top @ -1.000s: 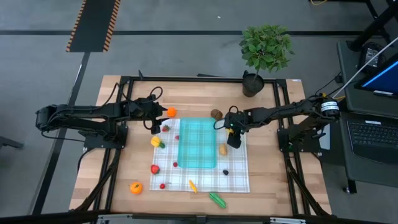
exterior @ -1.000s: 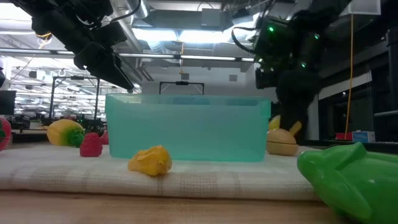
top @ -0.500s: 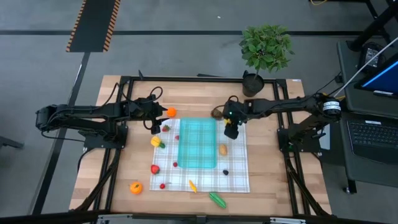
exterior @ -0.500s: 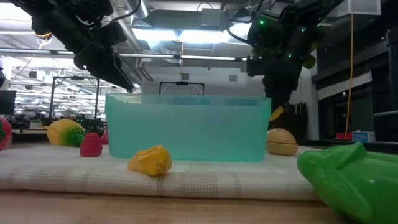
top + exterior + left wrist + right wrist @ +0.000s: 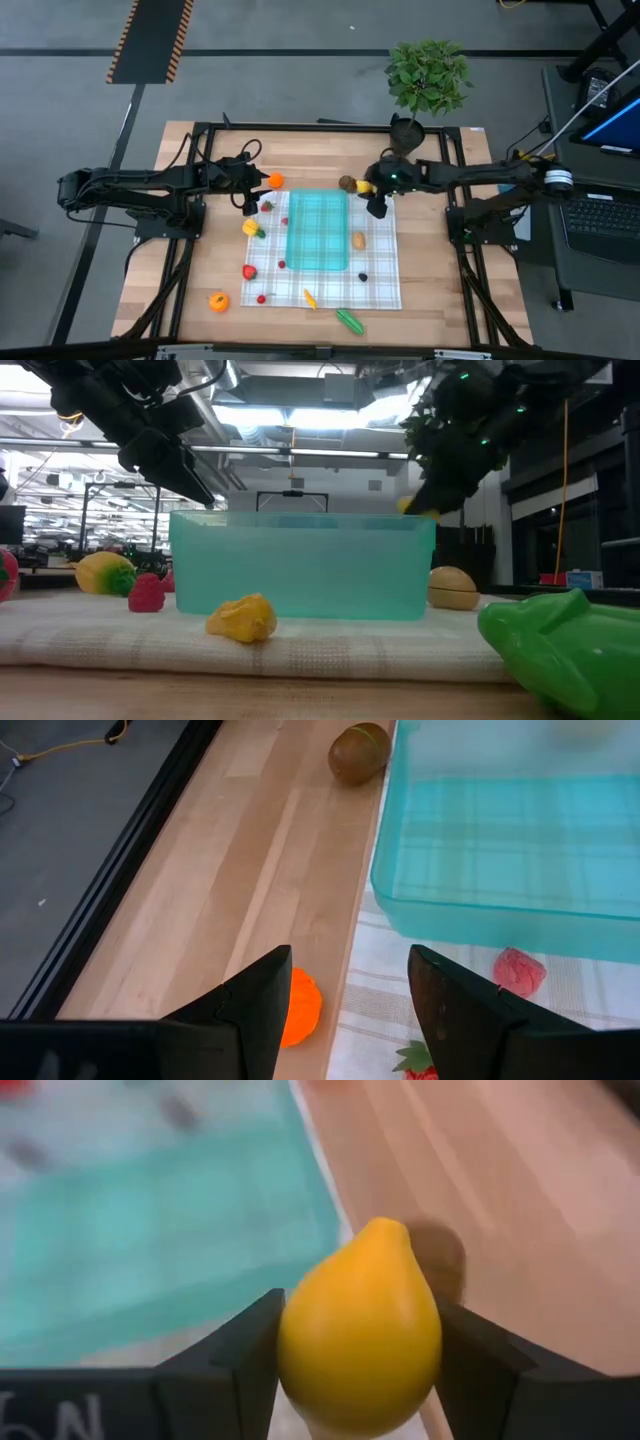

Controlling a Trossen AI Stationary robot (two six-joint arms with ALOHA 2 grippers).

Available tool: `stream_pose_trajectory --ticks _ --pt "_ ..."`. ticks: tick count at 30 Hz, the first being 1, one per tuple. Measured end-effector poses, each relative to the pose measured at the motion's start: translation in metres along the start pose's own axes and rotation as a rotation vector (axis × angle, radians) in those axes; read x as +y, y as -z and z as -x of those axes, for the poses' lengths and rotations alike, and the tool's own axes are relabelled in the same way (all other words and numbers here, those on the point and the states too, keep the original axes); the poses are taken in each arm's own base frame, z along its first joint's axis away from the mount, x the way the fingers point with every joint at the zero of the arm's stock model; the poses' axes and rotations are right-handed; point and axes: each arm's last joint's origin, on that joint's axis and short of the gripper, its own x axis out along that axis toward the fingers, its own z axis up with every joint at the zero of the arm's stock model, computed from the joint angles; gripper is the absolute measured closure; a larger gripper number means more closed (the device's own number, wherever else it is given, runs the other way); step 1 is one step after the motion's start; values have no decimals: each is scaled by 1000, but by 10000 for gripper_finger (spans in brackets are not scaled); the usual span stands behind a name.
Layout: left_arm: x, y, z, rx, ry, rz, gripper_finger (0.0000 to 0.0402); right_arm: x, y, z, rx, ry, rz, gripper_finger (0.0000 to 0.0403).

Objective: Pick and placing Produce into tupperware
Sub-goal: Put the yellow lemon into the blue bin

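The right gripper (image 5: 360, 1370) has its fingers clamped on a yellow lemon (image 5: 360, 1345), which fills the lower middle of the right wrist frame. In the high view that gripper (image 5: 372, 196) sits just right of centre, off the upper right corner of the teal tupperware (image 5: 318, 230), with the lemon (image 5: 363, 186) showing as a yellow dot beside a brown kiwi (image 5: 346, 183).

The left gripper (image 5: 345, 1010) hangs with its fingers apart and nothing between them, above an orange piece (image 5: 298, 1008) on the bare desk (image 5: 250, 870). From above, it (image 5: 247, 200) lies left of centre, near the tupperware's upper left corner.

By my reckoning the job has barely begun. The tupperware looks empty, with only the checked cloth (image 5: 380, 285) showing through its floor. The lemon is lifted but not yet over the rim. Everything else is still out: an orange fruit (image 5: 218, 301) at lower left, a green vegetable (image 5: 349, 320) near the bottom edge, and small red, yellow and dark pieces scattered on the cloth.

In the low view the tupperware's wall (image 5: 300, 575) hides its floor, the green piece is cut off at the right edge, and the smallest items are too tiny to name.
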Motion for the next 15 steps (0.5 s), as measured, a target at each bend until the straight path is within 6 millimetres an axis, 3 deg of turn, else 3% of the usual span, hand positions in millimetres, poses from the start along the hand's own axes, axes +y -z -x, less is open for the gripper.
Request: stream_pose_trajectory --ticks 7,15 --pt "0 0 0 0 -2 35 207 4 11 20 -313 -162 99 193" --pt "0 0 0 -5 -3 36 207 9 14 32 -477 -341 191 193"
